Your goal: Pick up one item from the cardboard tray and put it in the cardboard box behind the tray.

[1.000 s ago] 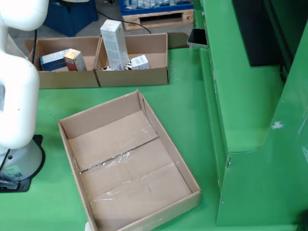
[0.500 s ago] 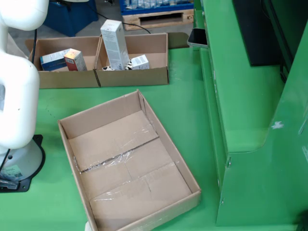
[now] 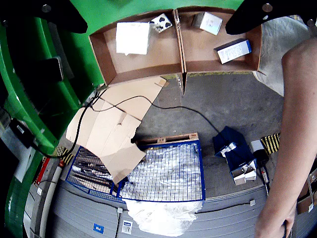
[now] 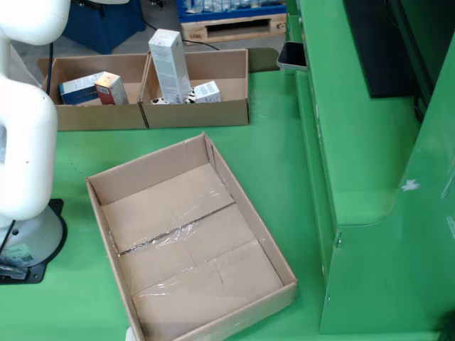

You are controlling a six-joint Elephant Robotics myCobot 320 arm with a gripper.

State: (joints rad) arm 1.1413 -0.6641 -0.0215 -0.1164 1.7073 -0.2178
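A green table top fills most of the fixed view, with a tall green cabinet along the right side. At the top edge, grey floor, a wooden pallet and a blue bin are seen. In the wrist view, grey floor, flattened cardboard, a black cable and a blue wire cage are shown.
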